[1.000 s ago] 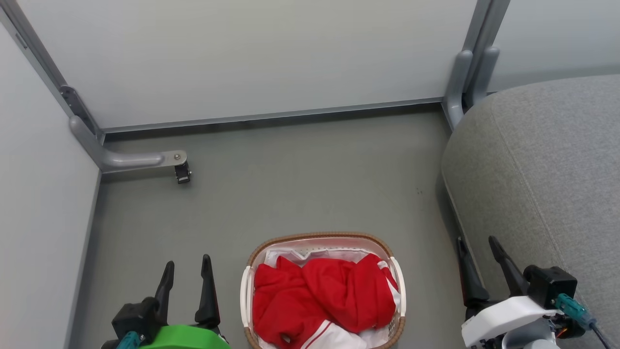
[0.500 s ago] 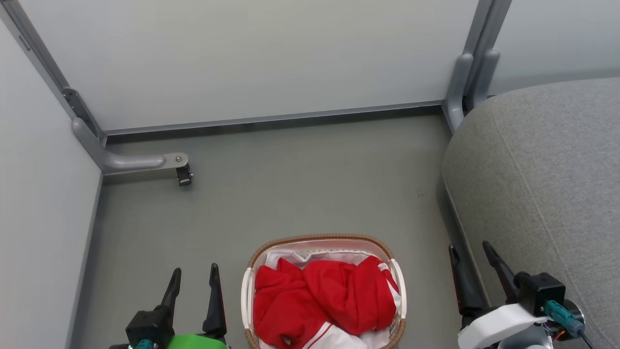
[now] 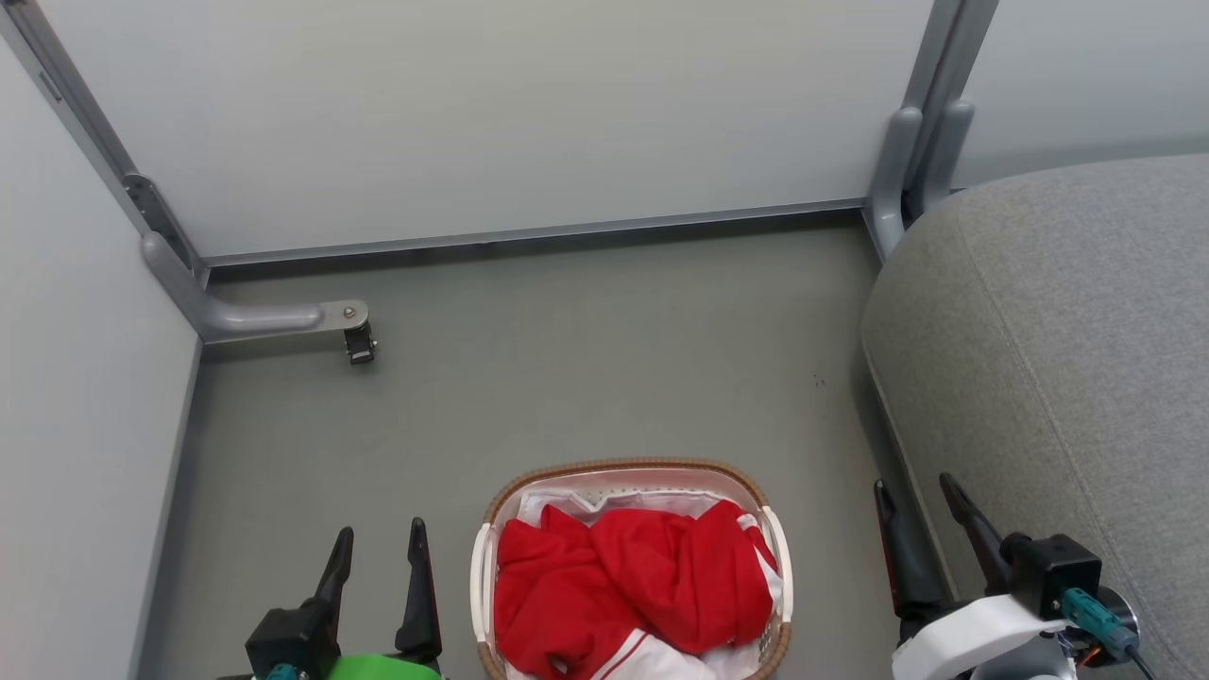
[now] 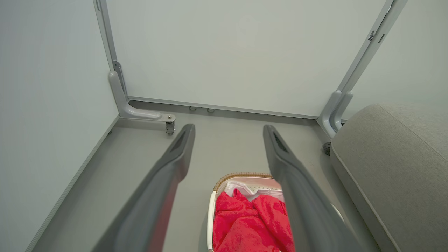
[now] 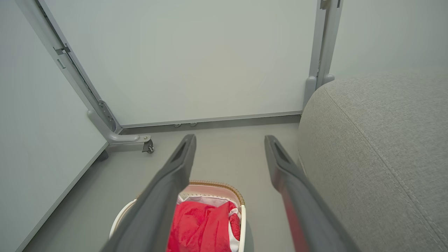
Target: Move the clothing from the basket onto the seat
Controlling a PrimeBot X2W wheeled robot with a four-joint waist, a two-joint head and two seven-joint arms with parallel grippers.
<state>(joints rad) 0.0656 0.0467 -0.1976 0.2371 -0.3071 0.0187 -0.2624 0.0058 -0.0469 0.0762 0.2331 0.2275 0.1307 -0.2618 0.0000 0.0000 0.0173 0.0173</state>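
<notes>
The basket [image 3: 625,469], white plastic with a brown woven rim, stands on the grey floor at the bottom centre of the head view. Crumpled red clothing [image 3: 633,586] with white trim fills it over a white liner. The grey sofa seat [image 3: 1067,349] bulges in from the right. My left gripper [image 3: 381,535] is open to the left of the basket, nothing between its fingers. My right gripper [image 3: 916,491] is open between basket and seat, also empty. Both wrist views look past spread fingers at the clothing [image 4: 252,224] [image 5: 203,227], the basket rim [image 4: 241,174] [image 5: 217,183] and the seat [image 4: 395,164] [image 5: 378,140].
White partition panels [image 3: 491,113] close off the back and left. A grey bracket foot with a small caster [image 3: 357,342] sticks out onto the floor at the left. A grey post [image 3: 907,161] stands at the seat's back corner. Bare floor [image 3: 604,359] lies beyond the basket.
Both grippers have dropped lower in the head view over the last second, mostly in the first half. The picture shifted slightly down too. Basket and clothing are unchanged.
</notes>
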